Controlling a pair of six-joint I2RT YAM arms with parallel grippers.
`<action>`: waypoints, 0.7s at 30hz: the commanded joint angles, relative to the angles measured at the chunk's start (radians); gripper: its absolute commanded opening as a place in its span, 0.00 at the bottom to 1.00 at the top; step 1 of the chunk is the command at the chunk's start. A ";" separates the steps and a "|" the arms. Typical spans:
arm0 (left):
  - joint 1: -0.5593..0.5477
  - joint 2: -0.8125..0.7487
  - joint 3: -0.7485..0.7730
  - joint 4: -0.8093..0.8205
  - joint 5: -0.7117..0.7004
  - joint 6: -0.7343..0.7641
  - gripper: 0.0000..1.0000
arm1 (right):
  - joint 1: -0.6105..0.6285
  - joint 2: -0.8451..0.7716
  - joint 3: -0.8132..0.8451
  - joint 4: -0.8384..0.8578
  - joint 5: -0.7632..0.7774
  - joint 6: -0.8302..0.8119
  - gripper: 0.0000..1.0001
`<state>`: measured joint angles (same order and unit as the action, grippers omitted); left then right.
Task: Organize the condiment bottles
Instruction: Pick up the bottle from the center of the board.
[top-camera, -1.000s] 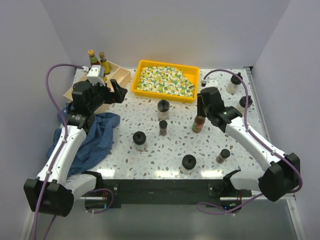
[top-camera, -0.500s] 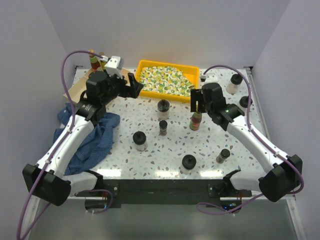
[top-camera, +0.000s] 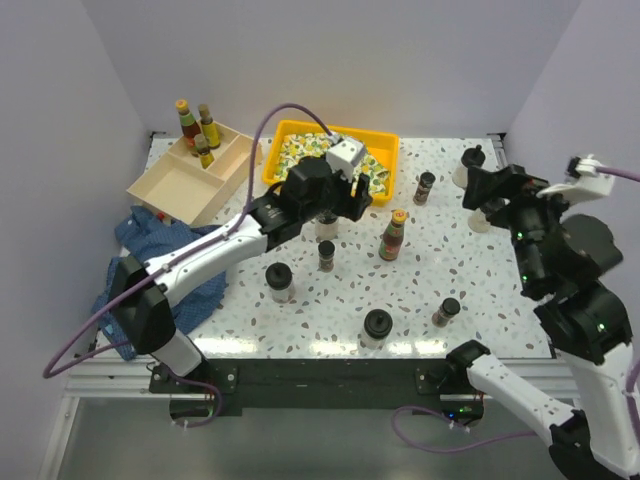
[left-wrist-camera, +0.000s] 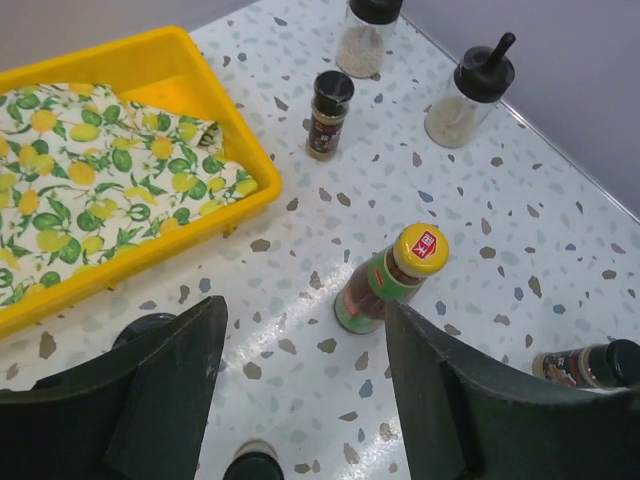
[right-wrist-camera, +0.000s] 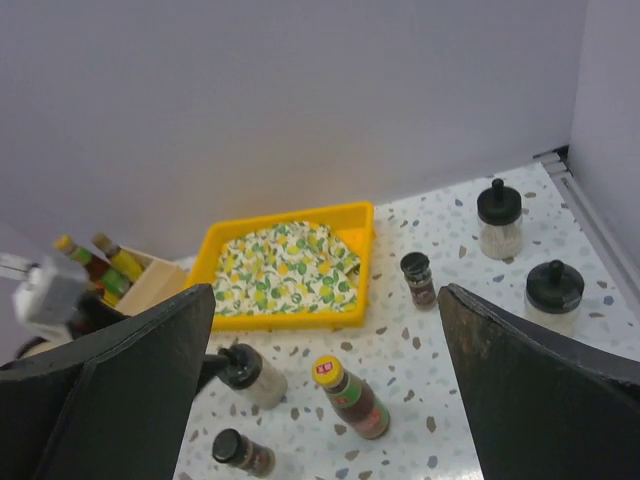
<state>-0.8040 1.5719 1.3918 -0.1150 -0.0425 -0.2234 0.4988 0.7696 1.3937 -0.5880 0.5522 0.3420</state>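
- Tabletop: most of the bottles are sitting loose and scattered on it, so the sorting is looking far from done.
- Right arm: a second ago it was low over the middle; now it is rising high and pulling back to the right edge. The right gripper was clamped on the sauce bottle then. Its jaws are now standing wide apart with nothing between them.
- Left arm: it is swinging away from the wooden box and reaching across to the middle, beside the yellow tray. The left gripper is hovering with its jaws apart and empty.
- Sauce bottle: it is standing upright and unheld on the tabletop, just in front of the tray's right corner. In the left wrist view it is sitting just ahead of the jaws, nearer the right finger.
- Reading: this is looking like a hand-off by set-down. The left arm is probably lining up to carry the bottle to the box, where three slim bottles are already standing.
- A spice jar is now showing where the right arm was covering it.
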 joint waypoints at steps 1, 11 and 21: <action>-0.066 0.094 0.105 0.098 -0.088 0.012 0.69 | 0.003 -0.090 -0.024 0.062 0.029 0.023 0.99; -0.164 0.319 0.265 0.074 -0.146 0.108 0.75 | 0.001 -0.173 -0.090 0.082 0.063 -0.026 0.99; -0.185 0.401 0.292 0.067 -0.168 0.114 0.72 | 0.003 -0.181 -0.113 0.080 0.072 -0.046 0.99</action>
<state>-0.9775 1.9594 1.6474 -0.0914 -0.1795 -0.1337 0.4992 0.5934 1.2888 -0.5320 0.5941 0.3153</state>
